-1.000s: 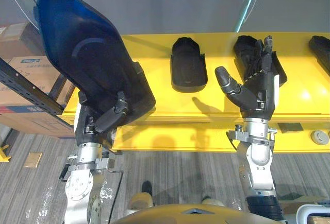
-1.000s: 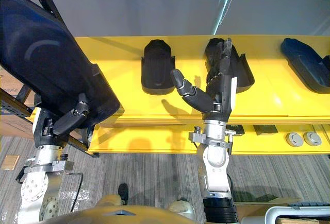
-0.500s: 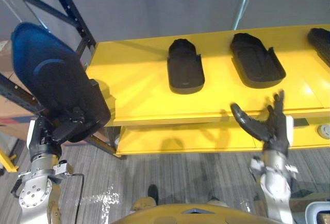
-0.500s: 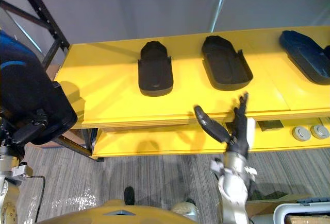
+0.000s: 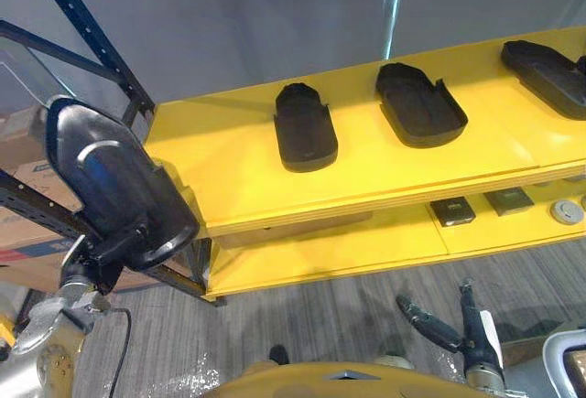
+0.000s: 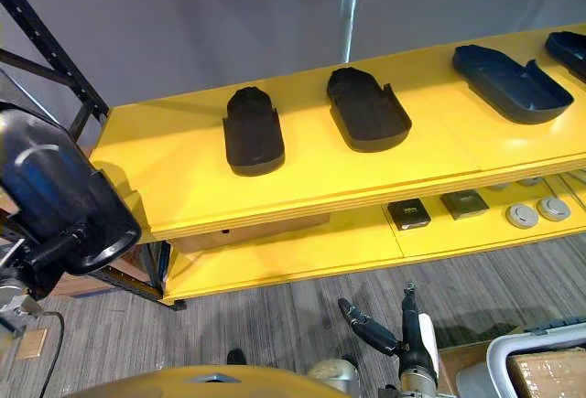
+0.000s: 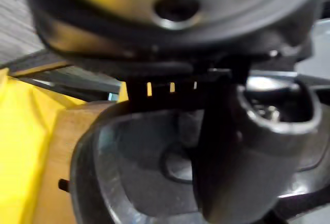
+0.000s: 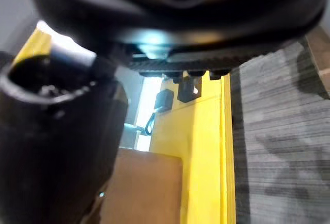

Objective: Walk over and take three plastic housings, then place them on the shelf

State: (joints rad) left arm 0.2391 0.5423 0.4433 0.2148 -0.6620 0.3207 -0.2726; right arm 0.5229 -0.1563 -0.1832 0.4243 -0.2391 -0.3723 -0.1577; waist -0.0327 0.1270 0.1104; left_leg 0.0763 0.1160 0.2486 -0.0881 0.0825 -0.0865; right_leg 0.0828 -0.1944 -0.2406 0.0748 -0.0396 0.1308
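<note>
My left hand is shut on a large dark plastic housing, held up at the left, in front of the corner of the yellow shelf. In the left wrist view the thumb presses on that housing. Two black housings lie hollow side up on the shelf's top board, and a third housing lies further right. My right hand hangs low over the floor with straight fingers, holding nothing.
The shelf's lower board carries small dark square parts and a round silver part. A blue rack upright and cardboard boxes stand at the left. A box in a grey bin is at the lower right.
My right hand has dropped from over the shelf to low above the floor. The left hand has sunk lower and leftward with the housing. The camera has shifted.
</note>
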